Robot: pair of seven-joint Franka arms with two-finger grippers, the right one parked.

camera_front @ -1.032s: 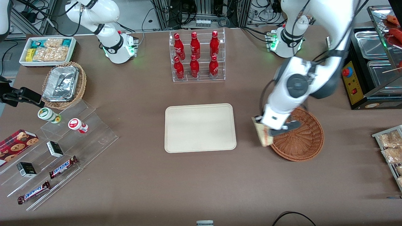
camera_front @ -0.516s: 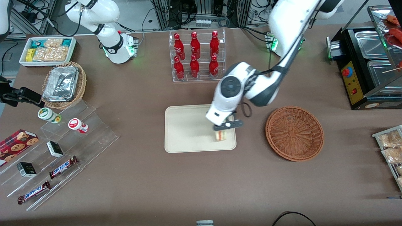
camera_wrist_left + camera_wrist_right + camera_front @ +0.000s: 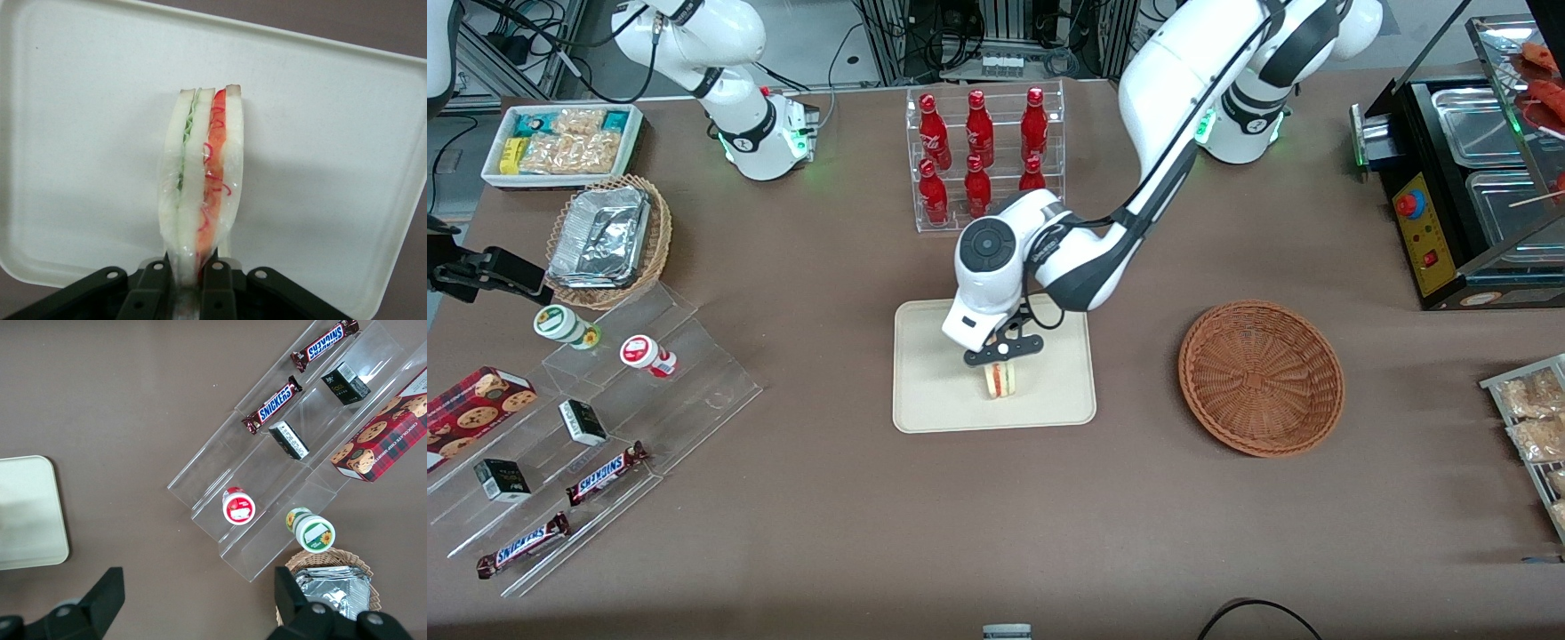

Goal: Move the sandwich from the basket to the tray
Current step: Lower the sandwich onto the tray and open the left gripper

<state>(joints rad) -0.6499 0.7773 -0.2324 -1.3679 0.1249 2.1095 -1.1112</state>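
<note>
A white robot arm reaches over a brown bench, its gripper [image 3: 1001,354] poised above the middle of the cream tray [image 3: 925,391]. The jaws pinch a wrapped triangular sandwich [image 3: 1001,379], held upright with its cut edge of red and green filling showing; whether it touches the tray surface cannot be told. Bare tray lies on every side of the sandwich, with about as much toward the parked arm's end as toward the other, and the low rim [image 3: 347,50] stands well clear of it. The round reddish-brown wicker basket [image 3: 1261,378] sits apart from the tray toward the working arm's end. A clear rack of red bottles [image 3: 983,160] stands farther from the front camera than the tray, close to the arm's elbow.
</note>
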